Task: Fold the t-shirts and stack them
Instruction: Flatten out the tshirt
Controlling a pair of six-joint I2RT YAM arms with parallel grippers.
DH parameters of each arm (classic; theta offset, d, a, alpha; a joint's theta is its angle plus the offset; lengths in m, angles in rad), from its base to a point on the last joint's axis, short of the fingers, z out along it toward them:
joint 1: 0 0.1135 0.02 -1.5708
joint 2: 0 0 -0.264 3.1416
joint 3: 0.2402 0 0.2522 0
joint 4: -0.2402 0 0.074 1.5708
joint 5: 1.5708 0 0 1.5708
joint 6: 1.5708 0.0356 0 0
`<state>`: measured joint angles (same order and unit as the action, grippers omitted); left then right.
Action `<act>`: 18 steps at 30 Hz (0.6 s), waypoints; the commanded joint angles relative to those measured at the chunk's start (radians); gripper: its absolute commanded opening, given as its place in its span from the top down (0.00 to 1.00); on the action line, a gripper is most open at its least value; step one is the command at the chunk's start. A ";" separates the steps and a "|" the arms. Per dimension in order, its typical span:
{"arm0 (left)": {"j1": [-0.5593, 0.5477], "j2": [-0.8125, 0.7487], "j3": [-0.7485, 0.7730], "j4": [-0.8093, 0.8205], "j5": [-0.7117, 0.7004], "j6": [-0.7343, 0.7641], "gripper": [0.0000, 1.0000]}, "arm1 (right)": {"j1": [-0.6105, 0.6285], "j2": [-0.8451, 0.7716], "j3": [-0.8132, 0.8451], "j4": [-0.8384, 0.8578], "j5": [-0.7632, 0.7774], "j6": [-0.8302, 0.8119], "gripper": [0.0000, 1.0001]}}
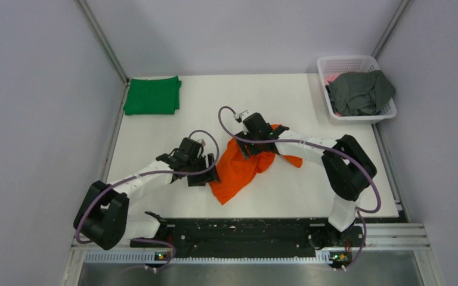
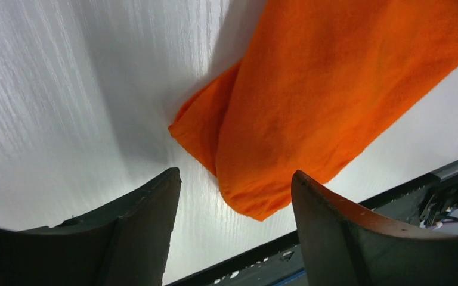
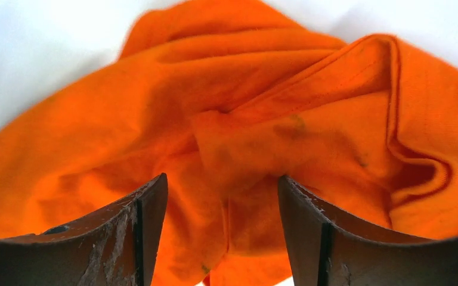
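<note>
Orange t-shirt point(image 3: 262, 107) bunched just beneath right pincer point(image 3: 222, 189)

Left arm point(image 1: 137, 182) and right arm point(image 1: 310, 149) had white links with black joint housings; a purple cable point(image 1: 206, 136) looped along each. Fingers point(image 3: 128, 232) were dark grey, curved wedges (right pair scuffed pale).

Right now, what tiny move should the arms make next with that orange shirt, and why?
Probably the right gripper should dip and close on the orange shirt. Its jaws stand open with a bunched fold between them, and the shirt lies crumpled, so it likely needs spreading out before any fold.
</note>
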<state>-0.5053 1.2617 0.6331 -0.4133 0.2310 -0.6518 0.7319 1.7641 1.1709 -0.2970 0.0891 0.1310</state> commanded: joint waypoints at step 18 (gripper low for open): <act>-0.026 -0.009 0.103 0.118 -0.141 -0.054 1.00 | -0.127 -0.288 -0.120 0.062 0.304 0.120 1.00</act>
<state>-0.5320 1.4025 0.6819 -0.2737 0.2131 -0.7086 0.6930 1.6356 1.0954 -0.2565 0.3546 0.2142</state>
